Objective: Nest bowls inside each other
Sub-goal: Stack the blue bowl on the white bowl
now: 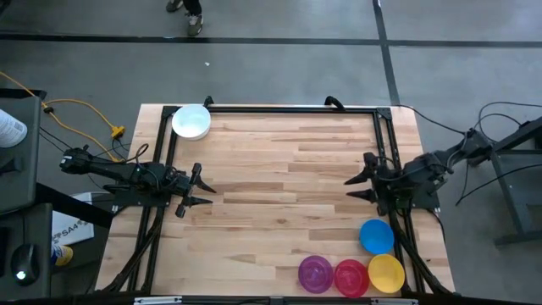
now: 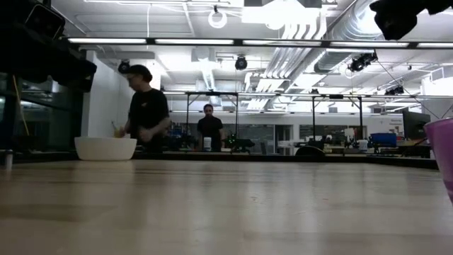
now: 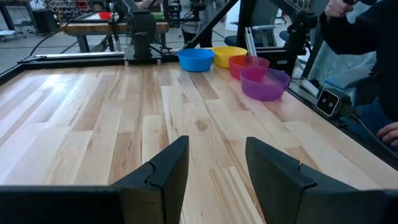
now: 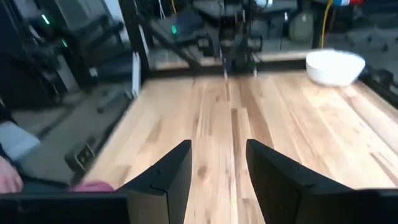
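Observation:
A white bowl [image 1: 192, 121] sits on its base at the table's far left corner; the right wrist view shows the same white bowl [image 4: 336, 67]. Near the table's near right corner stand a blue bowl [image 1: 377, 235], a yellow bowl [image 1: 386, 273], a red bowl [image 1: 351, 277] and a purple bowl [image 1: 316, 274], side by side, none inside another. My left gripper [image 1: 203, 191] stands open at the table's left edge, its fingers [image 3: 168, 168] empty. My right gripper [image 1: 354, 186] is open at the right edge, above the wood, with nothing between its fingers [image 4: 171, 168].
A black frame rail [image 1: 279, 108] runs around the wooden table top. Bare wood [image 1: 279, 186] lies between the two grippers. A person's hand [image 3: 388, 132] shows just beyond the table's near edge. People stand in the room behind the table [image 2: 147, 106].

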Tool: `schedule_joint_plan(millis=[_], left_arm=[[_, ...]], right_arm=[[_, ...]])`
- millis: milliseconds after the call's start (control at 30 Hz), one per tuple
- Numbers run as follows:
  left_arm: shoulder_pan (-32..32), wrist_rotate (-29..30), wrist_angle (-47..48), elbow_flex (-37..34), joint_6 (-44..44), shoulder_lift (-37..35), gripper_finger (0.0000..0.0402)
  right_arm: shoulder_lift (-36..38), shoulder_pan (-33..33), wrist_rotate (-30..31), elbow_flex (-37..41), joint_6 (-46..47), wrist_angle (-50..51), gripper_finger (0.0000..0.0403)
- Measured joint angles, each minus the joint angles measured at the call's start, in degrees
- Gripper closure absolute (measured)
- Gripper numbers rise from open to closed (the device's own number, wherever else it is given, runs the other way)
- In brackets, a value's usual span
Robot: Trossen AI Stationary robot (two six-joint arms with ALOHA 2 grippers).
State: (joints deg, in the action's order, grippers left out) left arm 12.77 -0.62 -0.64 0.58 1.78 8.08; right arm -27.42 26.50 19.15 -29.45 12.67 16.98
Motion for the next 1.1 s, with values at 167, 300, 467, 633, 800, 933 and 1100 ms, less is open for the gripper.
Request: schedule_joint_plan(millis=[167, 300, 467, 633, 800, 933, 1100], left_arm=[[-0.02, 0.0, -0.01, 0.01, 0.02, -0.02, 0.0242], [-0.02, 0.0, -0.02, 0.02, 0.02, -0.02, 0.0242], [0.0, 0.0, 0.0, 0.01, 0.01, -0.01, 0.0242], [-0.02, 0.0, 0.0, 0.02, 0.02, -0.02, 0.0242], [-0.01, 0.0, -0.01, 0.02, 0.01, -0.02, 0.0242], [-0.02, 0.0, -0.02, 0.01, 0.01, -0.02, 0.0242], [-0.02, 0.0, 0.0, 0.02, 0.0, -0.02, 0.0242]], right_arm=[[-8.33, 0.0, 0.29, -7.92, 3.36, 12.27, 0.0256], [-13.89, -0.02, -0.58, -13.42, 8.43, 22.03, 0.0256], [-18.58, -0.02, -6.42, -17.25, 16.32, 30.72, 0.0256], [-21.82, 0.0, -15.44, -17.6, 24.63, 36.12, 0.0256], [-25.55, 0.17, -19.17, -17.6, 28.65, 40.94, 0.0256], [-28.33, 1.21, -19.53, -17.6, 26.31, 44.17, 0.0256], [-31.49, 4.51, -19.4, -17.6, 20.35, 45.75, 0.0256]])
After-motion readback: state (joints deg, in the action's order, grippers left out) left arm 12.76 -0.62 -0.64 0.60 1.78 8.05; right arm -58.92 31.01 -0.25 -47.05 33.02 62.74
